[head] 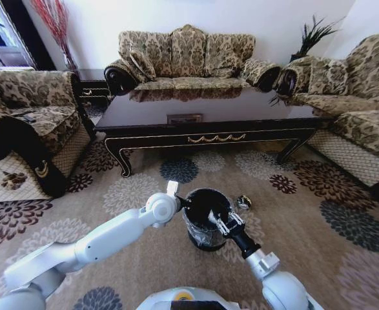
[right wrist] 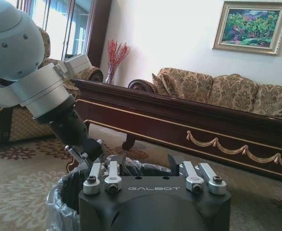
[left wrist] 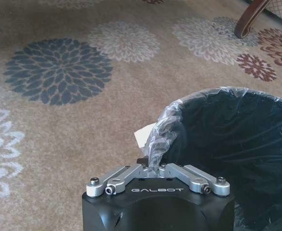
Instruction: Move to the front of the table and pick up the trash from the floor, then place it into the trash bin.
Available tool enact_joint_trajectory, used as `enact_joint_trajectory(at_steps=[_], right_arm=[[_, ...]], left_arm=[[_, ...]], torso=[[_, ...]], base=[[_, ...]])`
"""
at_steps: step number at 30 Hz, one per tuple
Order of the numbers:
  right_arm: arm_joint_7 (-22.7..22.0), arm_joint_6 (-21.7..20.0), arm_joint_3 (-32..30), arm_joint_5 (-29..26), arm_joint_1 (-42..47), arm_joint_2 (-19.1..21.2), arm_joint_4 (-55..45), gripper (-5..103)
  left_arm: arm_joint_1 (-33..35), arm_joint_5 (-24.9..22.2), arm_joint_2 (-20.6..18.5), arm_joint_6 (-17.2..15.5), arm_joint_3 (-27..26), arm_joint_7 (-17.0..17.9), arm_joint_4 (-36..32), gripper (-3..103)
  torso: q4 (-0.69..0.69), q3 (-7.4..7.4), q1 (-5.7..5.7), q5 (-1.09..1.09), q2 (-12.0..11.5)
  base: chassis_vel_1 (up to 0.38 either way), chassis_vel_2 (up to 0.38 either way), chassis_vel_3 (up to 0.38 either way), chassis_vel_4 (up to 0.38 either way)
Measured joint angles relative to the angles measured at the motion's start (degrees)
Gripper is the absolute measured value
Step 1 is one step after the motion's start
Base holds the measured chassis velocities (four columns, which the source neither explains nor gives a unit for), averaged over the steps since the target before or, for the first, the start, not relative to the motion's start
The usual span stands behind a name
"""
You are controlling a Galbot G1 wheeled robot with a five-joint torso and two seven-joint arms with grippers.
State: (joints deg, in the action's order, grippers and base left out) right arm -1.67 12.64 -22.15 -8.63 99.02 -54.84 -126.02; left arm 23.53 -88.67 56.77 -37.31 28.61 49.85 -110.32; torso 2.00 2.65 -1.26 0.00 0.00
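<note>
The trash bin (head: 199, 237), black with a clear liner (left wrist: 165, 120), stands on the carpet in front of the long dark table (head: 195, 113). My left gripper (head: 184, 202) is at the bin's near-left rim, its fingers drawn together on the liner edge (left wrist: 153, 166). My right gripper (head: 220, 223) hangs open over the bin's mouth, and nothing lies between its fingers (right wrist: 119, 162). A small round shiny piece of trash (head: 244, 202) lies on the carpet just right of the bin. A white scrap (left wrist: 141, 136) shows past the liner edge; I cannot tell whether it is on the floor.
Patterned sofas (head: 183, 55) ring the table on three sides, with an armchair (head: 21, 123) at the left and another (head: 363, 103) at the right. A curved table leg (left wrist: 249, 17) stands beyond the bin. Flowered carpet (head: 318, 213) lies open to the right.
</note>
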Motion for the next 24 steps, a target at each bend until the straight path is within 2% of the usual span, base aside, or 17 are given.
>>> enact_joint_trajectory(at_steps=[1, 5, 6, 8, 10, 13, 14, 18, 19, 23, 24], right_arm=[[0.0, 0.0, 0.0, 0.0, 0.0, 0.0, 0.0, 49], [-0.2, 0.1, -0.4, -0.1, 0.1, -0.6, 0.0, 71], [-0.2, 0.1, -0.4, -0.1, 0.1, -0.6, 0.0, 71], [-0.8, -0.1, -1.8, -2.1, -0.7, -1.0, 0.0, 82], [-1.1, -0.3, -2.5, -3.3, -1.1, -1.1, 0.0, 82], [-2.3, -1.4, -5.0, -7.5, -3.6, -1.2, 1.1, 97], [-2.3, -1.4, -5.0, -7.5, -3.6, -1.2, 1.1, 97], [-4.0, -3.3, -7.1, -14.6, -7.4, -1.3, 4.9, 100], [-4.0, -3.3, -7.1, -14.6, -7.4, -1.3, 4.9, 100], [-6.0, -6.0, -7.0, -19.8, -10.6, -1.3, 11.0, 100], [-6.0, -6.0, -7.0, -19.8, -10.6, -1.3, 11.0, 100]], left_arm=[[0.0, 0.0, 0.0, 0.0, 0.0, 0.0, 0.0, 4], [1.2, 0.2, -1.2, -0.1, -1.3, 0.1, -0.7, 4], [1.2, 0.2, -1.2, -0.1, -1.3, 0.1, -0.7, 4], [3.1, 1.0, -2.6, -0.4, -3.4, 0.1, -0.9, 4], [4.0, 1.4, -3.5, -0.6, -4.6, 0.0, -1.0, 4], [7.3, 1.9, -7.0, -1.4, -10.2, -0.5, -1.0, 4], [7.3, 1.9, -7.0, -1.4, -10.2, -0.5, -1.0, 4], [12.0, 2.7, -10.9, -2.0, -17.4, -1.7, -1.9, 4], [12.0, 2.7, -10.9, -2.0, -17.4, -1.7, -1.9, 4], [19.1, 4.8, -13.5, -2.2, -25.0, -3.2, -3.7, 4], [19.1, 4.8, -13.5, -2.2, -25.0, -3.2, -3.7, 4]], torso=[[0.0, 0.0, 0.0, 0.0, 0.0], [0.02, 0.0, 0.0, 0.0, 0.0], [0.02, 0.0, 0.0, 0.0, 0.0], [0.02, 0.0, 0.0, -0.01, 0.0], [0.01, 0.0, 0.0, -0.01, 0.0], [-0.01, 0.0, 0.0, -0.01, 0.0], [-0.01, 0.0, 0.0, -0.01, 0.0], [0.0, 0.0, 0.0, -0.01, 0.0], [0.0, 0.0, 0.0, -0.01, 0.0], [0.0, 0.0, 0.0, -0.01, 0.0], [0.0, 0.0, 0.0, -0.01, 0.0]], base=[[0.0, 0.0, 0.0, 0.0], [0.0, 0.0, 0.0, 0.0], [0.0, 0.0, 0.0, 0.0], [0.0, 0.0, 0.0, 0.0], [0.0, 0.0, 0.0, 0.0], [0.0, 0.0, 0.0, 0.0], [0.0, 0.0, 0.0, 0.0], [0.0, 0.0, 0.0, 0.0], [0.0, 0.0, 0.0, 0.0], [0.0, 0.0, 0.0, 0.0], [0.0, 0.0, 0.0, 0.0]])
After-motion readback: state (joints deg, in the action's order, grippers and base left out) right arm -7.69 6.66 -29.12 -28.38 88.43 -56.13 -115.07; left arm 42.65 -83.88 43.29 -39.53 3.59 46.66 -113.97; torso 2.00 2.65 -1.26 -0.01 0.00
